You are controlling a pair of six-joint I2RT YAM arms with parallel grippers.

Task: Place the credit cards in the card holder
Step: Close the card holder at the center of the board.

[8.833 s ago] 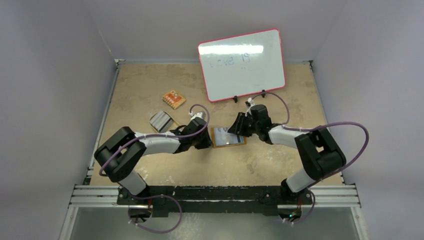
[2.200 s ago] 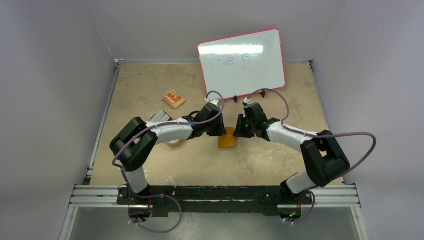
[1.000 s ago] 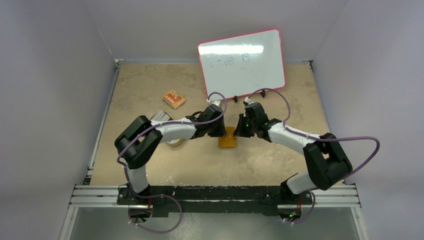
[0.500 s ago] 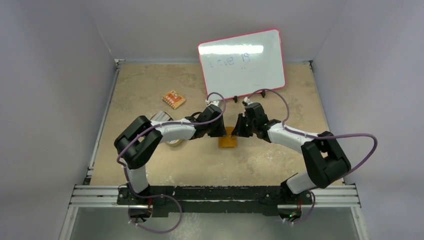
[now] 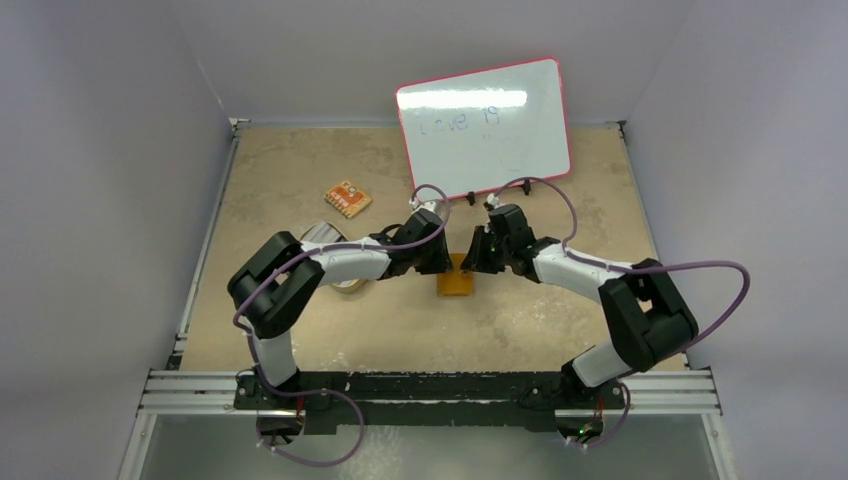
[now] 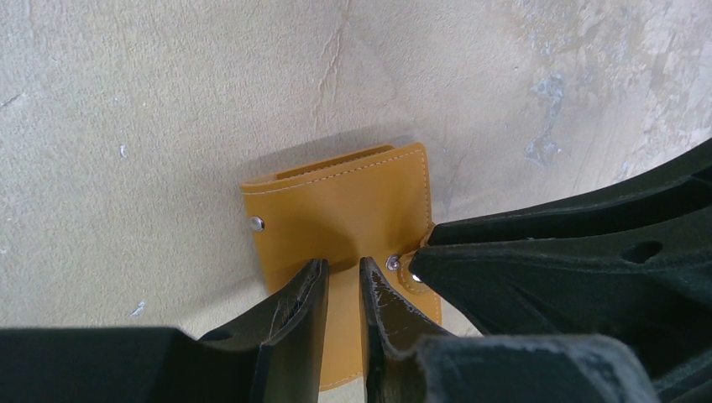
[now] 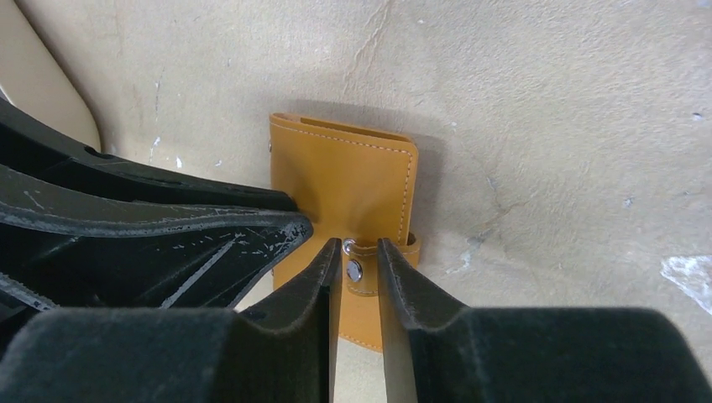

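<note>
On the mottled beige table [image 5: 400, 330], the small plain orange leather card holder [image 5: 455, 283] lies folded shut at the centre, both arms meeting over it. The left gripper [image 6: 340, 269] has its black fingers a slit apart with the tips down on the leather, and the right gripper [image 7: 359, 252] straddles the silver-snapped strap [image 7: 356, 270] (whether it actually pinches it, I cannot tell). Farther left, the thin grey-silver credit cards [image 5: 318, 232] peek out beyond the left arm, well apart from the holder, with an orange patterned flat piece [image 5: 347, 199] farther still and a red-framed whiteboard [image 5: 483, 128] at the back.
</note>
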